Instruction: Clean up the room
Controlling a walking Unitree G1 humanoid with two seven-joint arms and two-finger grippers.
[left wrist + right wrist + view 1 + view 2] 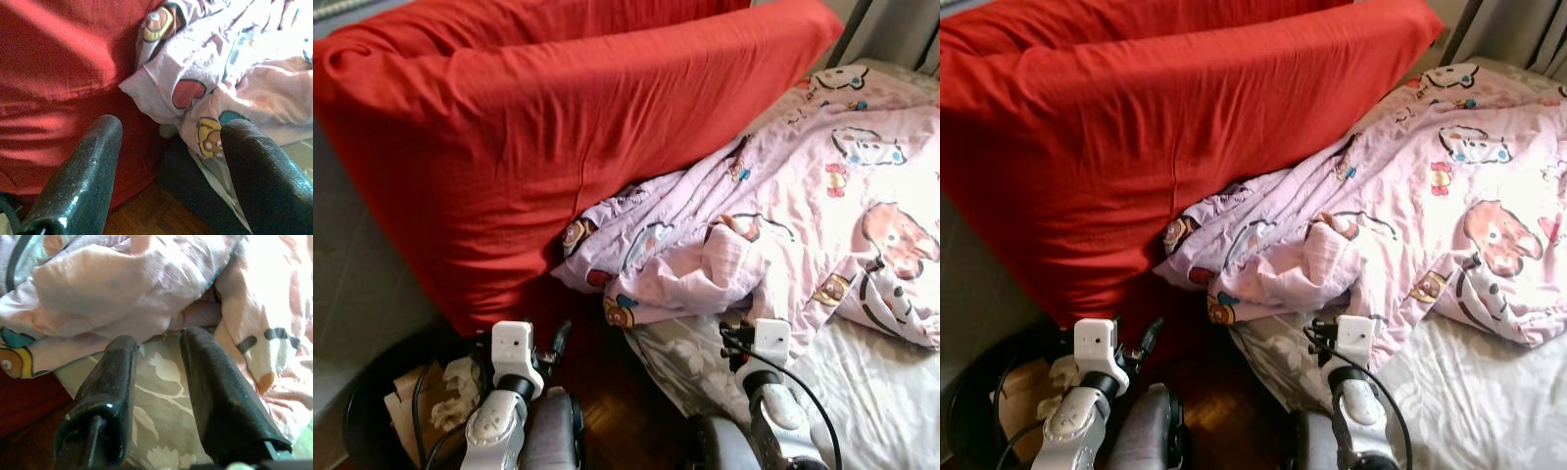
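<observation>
Hovering both grippers, left gripper (166, 161) and right gripper (159, 377), jaws open, just beside the rumpled pink blanket (783, 225), probably to straighten it.

A large cushion (538, 147) stands on the left, leaning against the bed (881, 392) on the right. A crumpled blanket (783, 225) lies on the bed, its edge touching the cushion. A waste bin (382, 411) sits on the floor (617, 411), left of and below the cushion.
</observation>
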